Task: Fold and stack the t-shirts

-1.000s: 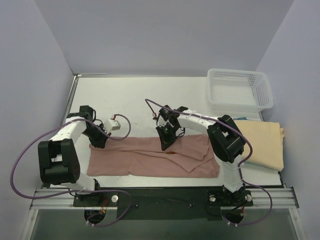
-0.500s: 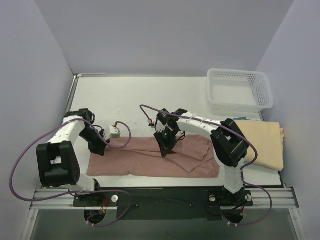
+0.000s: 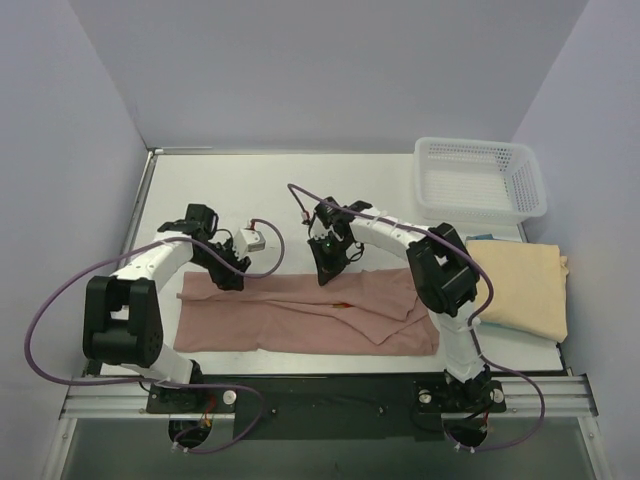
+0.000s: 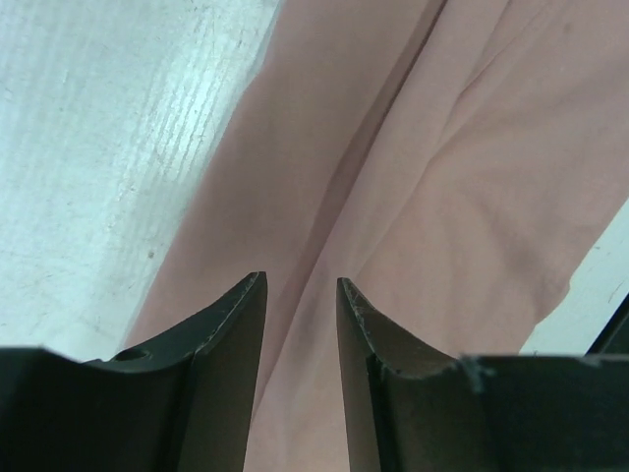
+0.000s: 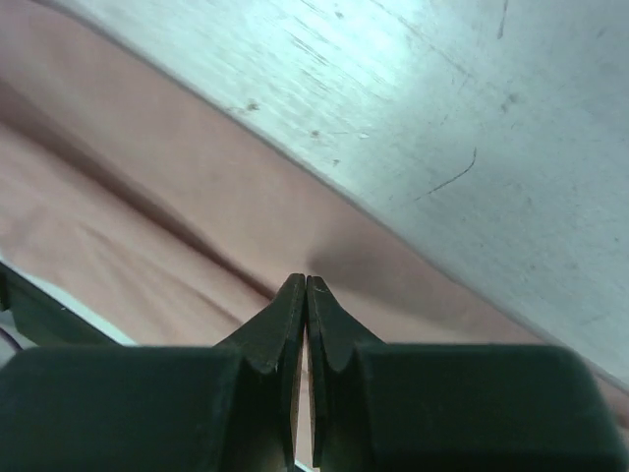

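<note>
Pink-brown t-shirt: flat, long axis left-to-right. Tan t-shirt: folded, at right. Left gripper: jaws spread above pink cloth. Right gripper: jaws pressed together.

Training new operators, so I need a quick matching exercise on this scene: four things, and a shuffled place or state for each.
Things:
1. pink-brown t-shirt
2. tan-yellow t-shirt
3. basket
4. right gripper

Places or states:
A. at the far right corner
B. jaws shut
C. folded at the right edge
D. laid out long across the near middle

Pairs: 1-D, 2-C, 3-A, 4-B
</note>
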Motion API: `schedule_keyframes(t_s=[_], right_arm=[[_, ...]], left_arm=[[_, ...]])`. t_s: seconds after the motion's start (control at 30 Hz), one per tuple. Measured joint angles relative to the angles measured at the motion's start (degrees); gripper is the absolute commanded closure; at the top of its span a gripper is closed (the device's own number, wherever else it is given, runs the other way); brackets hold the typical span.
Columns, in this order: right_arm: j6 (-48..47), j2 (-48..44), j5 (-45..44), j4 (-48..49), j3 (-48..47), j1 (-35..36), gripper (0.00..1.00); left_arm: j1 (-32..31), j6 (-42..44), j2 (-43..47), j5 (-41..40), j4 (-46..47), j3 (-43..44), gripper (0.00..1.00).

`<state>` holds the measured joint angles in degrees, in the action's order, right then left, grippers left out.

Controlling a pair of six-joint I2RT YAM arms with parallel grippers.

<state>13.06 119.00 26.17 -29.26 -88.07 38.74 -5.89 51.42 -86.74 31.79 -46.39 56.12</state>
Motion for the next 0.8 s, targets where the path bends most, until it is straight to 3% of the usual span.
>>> schedule_keyframes(t_s=[0.23, 0.5, 0.8], right_arm=[[4.81, 2.51, 0.44, 1.07, 2.23, -0.96, 1.00], [8.13, 2.51, -0.07, 1.44, 2.32, -1.75, 1.00], [6.16, 2.14, -1.16, 1.49, 2.19, -0.76, 1.00]], left_arm=[[-0.42, 0.81, -3.91, 0.00, 0.04, -2.08, 0.57], [-0.42, 13.53, -2.45, 1.90, -11.15, -4.85, 0.58], [-0.46, 21.94, 2.82, -4.13, -14.88, -11.21, 0.53]])
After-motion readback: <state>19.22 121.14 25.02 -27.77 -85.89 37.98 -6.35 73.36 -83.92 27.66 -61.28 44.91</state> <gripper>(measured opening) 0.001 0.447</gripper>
